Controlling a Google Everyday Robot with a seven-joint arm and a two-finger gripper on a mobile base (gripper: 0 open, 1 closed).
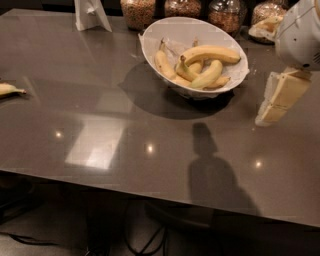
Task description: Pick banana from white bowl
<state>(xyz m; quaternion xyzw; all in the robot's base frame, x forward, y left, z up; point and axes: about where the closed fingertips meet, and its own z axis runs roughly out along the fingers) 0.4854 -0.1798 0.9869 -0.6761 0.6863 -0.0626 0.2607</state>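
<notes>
The white bowl (160, 35), wide and paper-lined, sits at the back middle of the dark table (100, 100). Several yellow bananas (212, 52) lie in it, the top one lying crosswise along the right side. My gripper (280, 100) hangs at the right edge of the view, to the right of the bowl and a little nearer than it, above the table and apart from the bowl. It holds nothing that I can see. Its white arm housing (300, 35) is above it.
A loose banana (9, 90) lies at the table's left edge. Several glass jars of grain (137, 12) line the back edge behind the bowl. A white stand (92, 15) is at the back left. The table's front edge runs across the bottom.
</notes>
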